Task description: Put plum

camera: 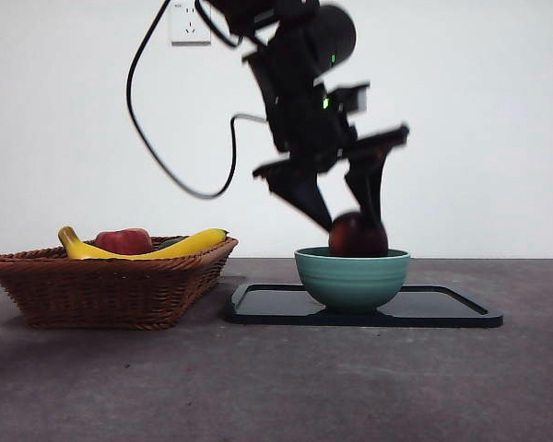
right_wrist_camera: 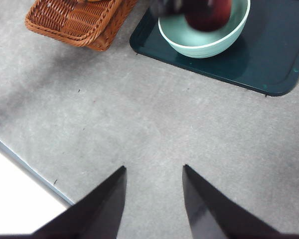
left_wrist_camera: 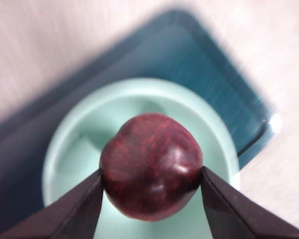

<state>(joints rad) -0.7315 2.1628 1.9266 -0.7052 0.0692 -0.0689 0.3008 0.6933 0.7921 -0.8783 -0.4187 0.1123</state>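
Note:
The plum is a glossy dark maroon fruit held partly inside a pale green bowl. My left gripper is shut on it, one black jaw on each side, coming down from above in the front view. The bowl stands on a dark tray. My right gripper hangs open over bare grey table, away from the bowl, with nothing between its fingers.
A wicker basket stands left of the tray, holding yellow bananas and a red apple-like fruit. A black cable loops down behind the left arm. The table's edge shows near the right gripper.

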